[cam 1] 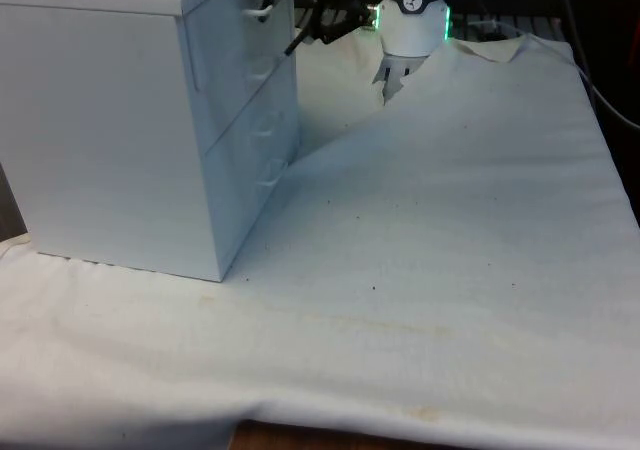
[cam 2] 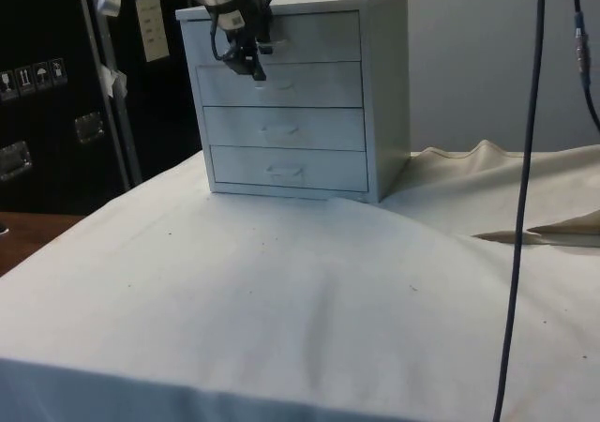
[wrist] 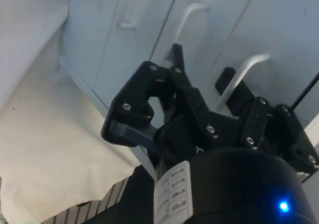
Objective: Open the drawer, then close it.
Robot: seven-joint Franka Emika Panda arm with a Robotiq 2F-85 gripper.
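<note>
gripper [wrist: 202, 69]: fingers spread, nothing held, parked by the top drawer's handle [wrist: 242, 74] (lined up for a pull, I'd guess)
chest of drawers [cam 2: 300, 103]: all drawers look shut

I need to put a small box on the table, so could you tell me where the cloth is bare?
Most of the white cloth is bare: the whole stretch from the chest of drawers to the front view's right edge, and the near strip in front of it. It is crowded only at the chest's drawer fronts, where the tool hangs by the top drawer's handle.
</note>
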